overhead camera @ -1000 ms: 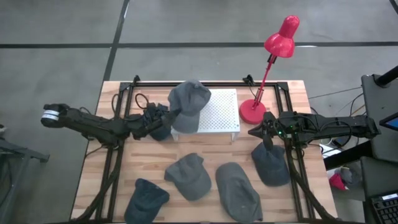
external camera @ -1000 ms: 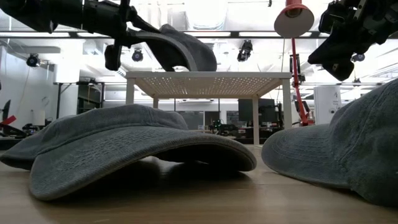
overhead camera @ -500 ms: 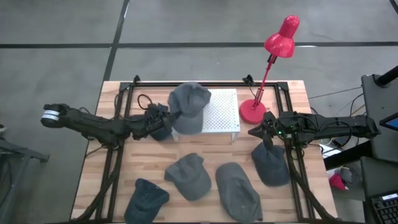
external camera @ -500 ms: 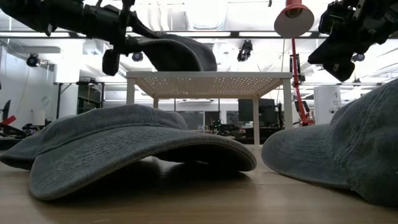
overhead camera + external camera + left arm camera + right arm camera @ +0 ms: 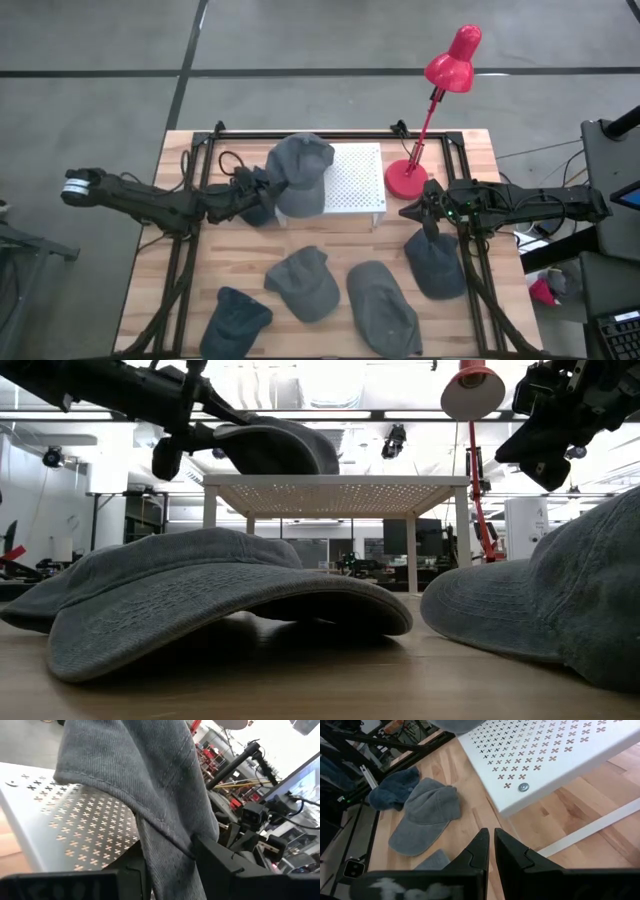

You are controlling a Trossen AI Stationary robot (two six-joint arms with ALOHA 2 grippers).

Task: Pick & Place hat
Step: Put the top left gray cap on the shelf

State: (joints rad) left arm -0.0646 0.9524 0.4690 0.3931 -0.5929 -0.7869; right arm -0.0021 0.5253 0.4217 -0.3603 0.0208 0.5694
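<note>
Six hats show from above, and you are letting go of one: the left gripper has opened around the brim of the hat, which lies on the left end of the white shelf near the worktop's back edge. Your left wrist view gives what the overhead cannot: the brim fabric loose between the two dark fingers, with the perforated shelf top beside it. From table height the hat looks to be touching the shelf, though you can't be sure from that angle.

Your right gripper hangs near the right edge, over the top of another hat; its wrist view shows the fingers almost together and holding nothing. Three more hats lie toward the front edge: one dark at the front left, two mid-front. A red lamp stands at the back right, beside the shelf.
</note>
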